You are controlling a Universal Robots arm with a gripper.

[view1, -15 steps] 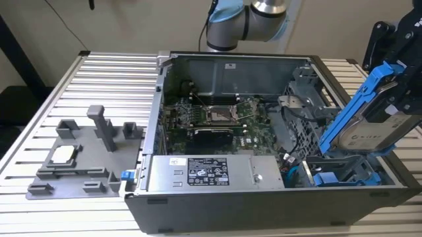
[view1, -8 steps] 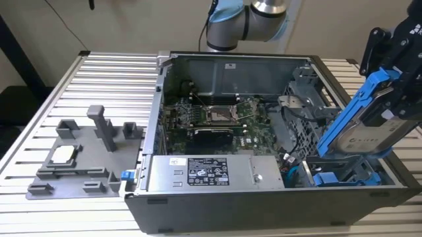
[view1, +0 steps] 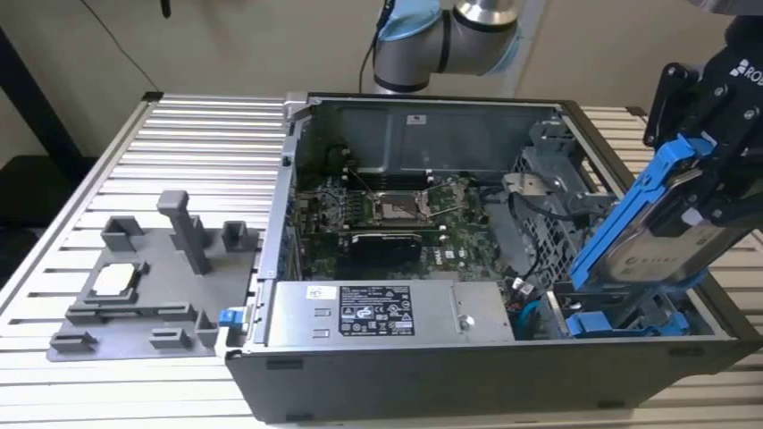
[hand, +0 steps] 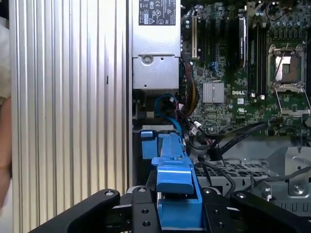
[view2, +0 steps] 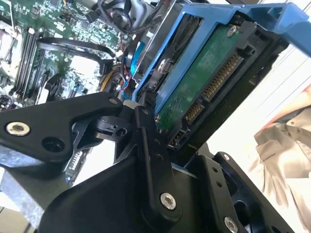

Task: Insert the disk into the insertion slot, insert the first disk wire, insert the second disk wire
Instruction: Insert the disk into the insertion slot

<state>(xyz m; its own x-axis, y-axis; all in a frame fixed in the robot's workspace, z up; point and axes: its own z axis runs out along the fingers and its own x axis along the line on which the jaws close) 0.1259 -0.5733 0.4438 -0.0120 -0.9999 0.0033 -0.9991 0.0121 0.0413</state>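
My gripper [view1: 695, 183] is shut on the disk [view1: 653, 239], a silver-grey drive in a bright blue carrier frame. It holds the disk tilted above the open computer case, at the exterior view's right. The disk's lower end reaches down to the blue insertion slot [view1: 620, 320] in the case's near right corner. In the second wrist view the disk's green circuit board [view2: 209, 82] and connector face me beyond the black fingers [view2: 146, 141]. In the first wrist view the blue carrier [hand: 172, 179] sits between both fingers. A blue disk wire [hand: 167, 102] curls loose beside the power supply [hand: 155, 43].
The open computer case [view1: 357, 375] stands on a slatted metal table [view1: 191, 134], with its motherboard [view1: 381, 210] and grey power supply [view1: 370, 313] exposed. A grey fixture plate [view1: 143, 286] lies at the exterior view's left. A person's pale sleeve [view2: 286, 145] is close by.
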